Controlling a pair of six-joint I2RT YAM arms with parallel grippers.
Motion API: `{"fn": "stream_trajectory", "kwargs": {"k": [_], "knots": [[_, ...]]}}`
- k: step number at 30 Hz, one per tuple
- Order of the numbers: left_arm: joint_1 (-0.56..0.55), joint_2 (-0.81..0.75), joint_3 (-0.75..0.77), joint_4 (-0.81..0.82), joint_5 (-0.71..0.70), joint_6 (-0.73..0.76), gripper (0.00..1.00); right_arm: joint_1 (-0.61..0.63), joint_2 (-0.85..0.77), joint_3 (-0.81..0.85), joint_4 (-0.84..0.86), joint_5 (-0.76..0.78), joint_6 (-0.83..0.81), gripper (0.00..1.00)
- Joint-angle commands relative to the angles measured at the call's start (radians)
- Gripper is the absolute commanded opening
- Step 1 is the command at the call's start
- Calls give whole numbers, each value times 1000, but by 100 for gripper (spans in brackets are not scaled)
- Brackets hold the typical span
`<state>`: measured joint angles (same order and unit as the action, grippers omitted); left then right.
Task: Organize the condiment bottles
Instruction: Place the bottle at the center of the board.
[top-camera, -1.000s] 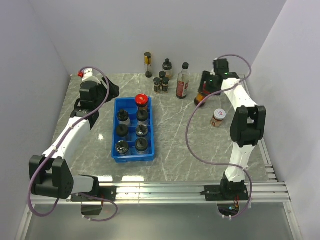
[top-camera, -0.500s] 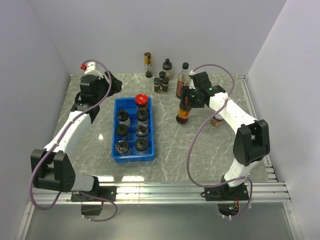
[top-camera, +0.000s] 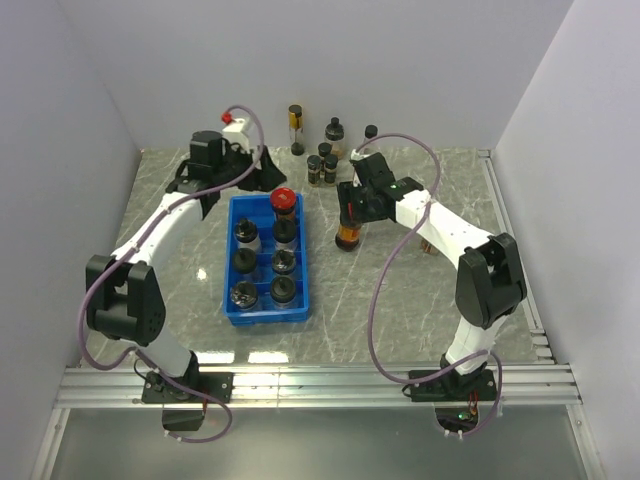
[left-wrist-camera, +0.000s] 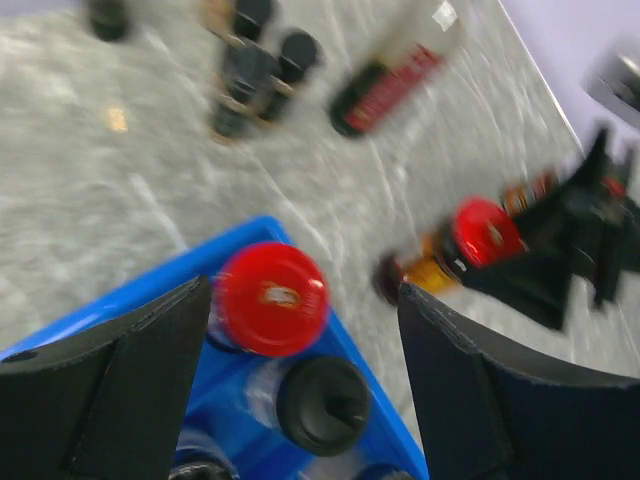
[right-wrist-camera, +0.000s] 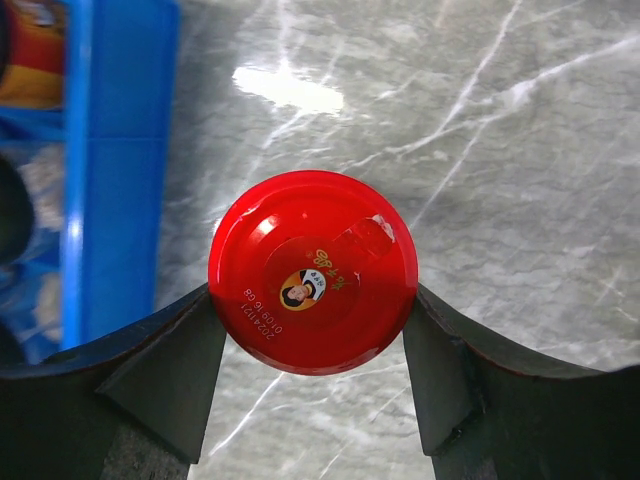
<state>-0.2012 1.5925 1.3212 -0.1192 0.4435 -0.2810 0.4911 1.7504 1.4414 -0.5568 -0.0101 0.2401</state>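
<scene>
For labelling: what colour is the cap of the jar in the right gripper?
Red; jar cap shows best in the right wrist view.

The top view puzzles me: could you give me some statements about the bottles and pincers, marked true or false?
1. The right pincer grips a red-capped jar. True.
2. The left pincer holds a bottle. False: it is open and empty, above the far end of the blue tray.
3. Every compartment of the blue tray is filled. False: the far-left one looks empty.
4. Exactly one bottle in the blue tray, the far-right bottle, has a red cap. True.
</scene>
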Motion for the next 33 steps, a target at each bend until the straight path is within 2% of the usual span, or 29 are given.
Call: {"fn": "stream_trajectory", "kwargs": {"k": [1,3,8,9,11,15,22,24,28,33], "knots": [[-52,12,84,-40,119,103,82,12,-15,42,103,58,-24,13],[-75,41,120,-69,130,108,82,10,-19,22,115,58,-22,18],[-98,47,133,-47,139,103,83,15,-25,-3,129,55,-25,37],[-99,50,139,-49,139,103,83,14,-28,-3,127,45,-25,47],[-102,58,160,-63,144,109,83,15,-35,4,126,39,-25,55],[-110,70,185,-79,153,117,84,15,-43,39,100,22,-21,97],[-136,104,242,-120,181,144,86,10,-101,73,48,13,-15,99],[-148,129,285,-158,193,161,86,-8,-126,83,5,74,26,100],[-199,176,351,-226,224,222,88,-103,-279,27,-34,188,140,100],[-263,234,385,-263,262,270,90,-203,-442,-65,-6,268,188,100]]}}
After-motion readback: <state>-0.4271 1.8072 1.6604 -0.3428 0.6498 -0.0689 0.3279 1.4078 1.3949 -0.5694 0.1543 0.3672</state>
